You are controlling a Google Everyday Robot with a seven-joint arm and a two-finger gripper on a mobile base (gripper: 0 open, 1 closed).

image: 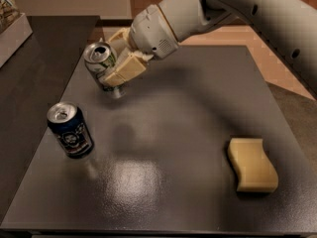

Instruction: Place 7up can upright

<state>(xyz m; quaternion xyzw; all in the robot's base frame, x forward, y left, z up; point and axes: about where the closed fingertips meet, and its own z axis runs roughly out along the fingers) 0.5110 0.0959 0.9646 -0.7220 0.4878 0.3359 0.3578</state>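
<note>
The 7up can (pixel 100 59) is a pale silver and green can with its silver top facing up and toward the camera, slightly tilted. My gripper (pixel 115 61) is shut on it, cream fingers (pixel 126 68) clamped on its sides. It holds the can just above the far left part of the dark table (pixel 163 133). The can's base is clear of the table. The white arm reaches in from the upper right.
A dark blue can (pixel 70 129) with a white emblem stands upright at the table's left, in front of the held can. A yellow sponge (pixel 251 164) lies at the right front. A second dark surface (pixel 34 58) adjoins on the left.
</note>
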